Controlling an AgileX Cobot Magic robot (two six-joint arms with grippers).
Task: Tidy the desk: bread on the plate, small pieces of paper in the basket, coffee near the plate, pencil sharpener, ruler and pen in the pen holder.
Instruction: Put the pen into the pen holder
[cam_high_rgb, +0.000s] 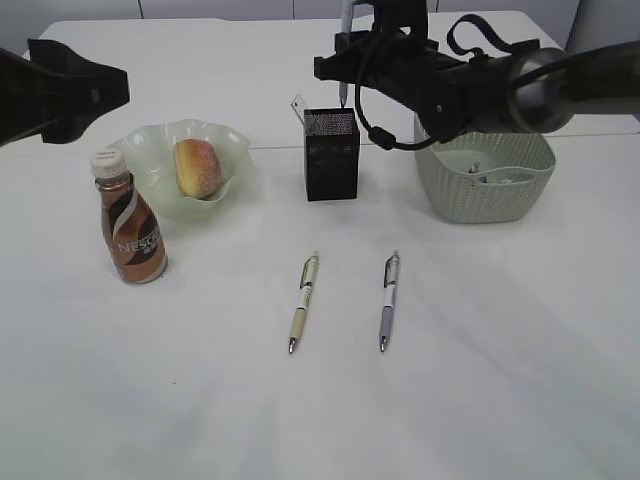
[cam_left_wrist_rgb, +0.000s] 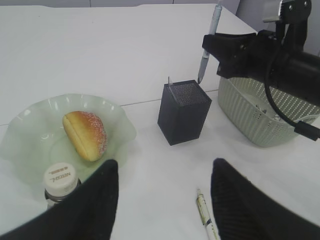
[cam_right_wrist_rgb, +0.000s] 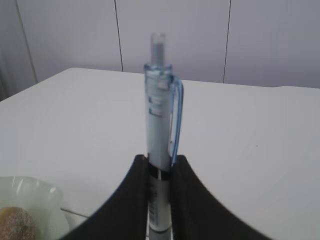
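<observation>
Two pens (cam_high_rgb: 303, 303) lie nearest you; your right gripper (cam_right_wrist_rgb: 160, 172) clamps a blue pen (cam_right_wrist_rgb: 160, 125) above the pen holder (cam_high_rgb: 331, 154), needing lowering; left gripper (cam_left_wrist_rgb: 162, 187) gapes, empty.

white desk (cam_high_rgb: 480, 380), two pens (cam_high_rgb: 304, 301), coffee (cam_high_rgb: 131, 228)

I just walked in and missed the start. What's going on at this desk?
The right gripper holds a light blue pen upright, tip down, just above the black pen holder. The left gripper hangs open and empty near the plate, which has the bread on it, with the coffee beside it. Two more pens lie on the desk.
</observation>
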